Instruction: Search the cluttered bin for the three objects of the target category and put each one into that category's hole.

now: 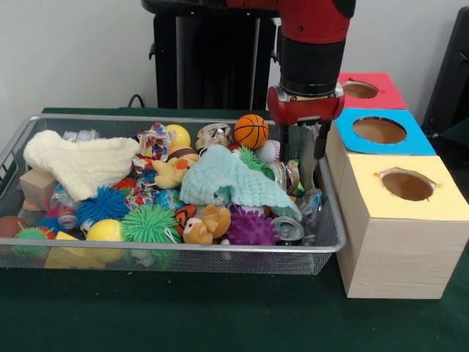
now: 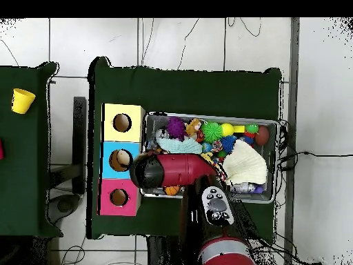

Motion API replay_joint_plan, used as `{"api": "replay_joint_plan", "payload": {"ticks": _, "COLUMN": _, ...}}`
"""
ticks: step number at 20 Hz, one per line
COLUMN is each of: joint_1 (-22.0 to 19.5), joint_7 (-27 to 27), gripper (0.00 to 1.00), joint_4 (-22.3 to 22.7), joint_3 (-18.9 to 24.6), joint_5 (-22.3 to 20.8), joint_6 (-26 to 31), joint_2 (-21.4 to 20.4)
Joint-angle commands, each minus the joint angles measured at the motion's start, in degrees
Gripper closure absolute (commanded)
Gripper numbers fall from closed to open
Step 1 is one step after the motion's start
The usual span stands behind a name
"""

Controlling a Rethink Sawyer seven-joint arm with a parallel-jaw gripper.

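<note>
**End effector down in the bin's box-side end, target not yet clear**

The task's things cannot be singled out: the category is not stated, and the bin (image 1: 22, 147) holds a jumble. Candidates nearest the end effector (image 1: 303, 172) are the crushed cans (image 1: 287, 229), lying at about 7 o'clock from it in the front view, just below its fingers. A mint cloth (image 1: 223, 180) drapes over the pile at its 9 o'clock, touching the cans' edge. The orange ball (image 1: 251, 130) sits at about 10 o'clock, near the bin's far rim. The cans look shiny, dented and half buried, with no clear long axis.

The end effector hangs upright, fingers pointing straight down into the clutter beside the bin's wall nearest the boxes. The fingers stand fully apart, and I see nothing gripped between them; their tips are hidden by the toys, so that is a judgement.

Outward from there, three boxes stand just beside the bin: yellow box (image 1: 407, 213) nearest the camera, blue box (image 1: 381, 132) behind it, red box (image 1: 366, 89) farthest. All lie at 2 to 4 o'clock from the end effector. A cream cloth (image 1: 80, 161) covers the bin's opposite end, well apart. Everything rests on the green bench (image 1: 220, 315).
</note>
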Motion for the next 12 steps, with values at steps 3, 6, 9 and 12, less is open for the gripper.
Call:
{"api": "replay_joint_plan", "payload": {"ticks": 3, "joint_1": 0.52, "joint_7": 8.83, "gripper": 0.0, "joint_4": -5.24, "joint_3": -4.87, "joint_5": -2.84, "joint_6": -7.7, "joint_2": 5.46}}
{"api": "replay_joint_plan", "payload": {"ticks": 6, "joint_1": 0.67, "joint_7": 8.97, "gripper": 0.0, "joint_4": -4.59, "joint_3": -5.44, "joint_5": -2.61, "joint_6": -9.29, "joint_2": 5.83}}
{"api": "replay_joint_plan", "payload": {"ticks": 9, "joint_1": 1.05, "joint_7": 9.9, "gripper": 0.0, "joint_4": -3.78, "joint_3": -5.97, "joint_5": -2.03, "joint_6": -12.93, "joint_2": 7.8}}
{"api": "replay_joint_plan", "payload": {"ticks": 12, "joint_1": 0.9, "joint_7": 10.19, "gripper": 0.0, "joint_4": -3.21, "joint_3": -5.92, "joint_5": -1.46, "joint_6": -16.1, "joint_2": 9.75}}
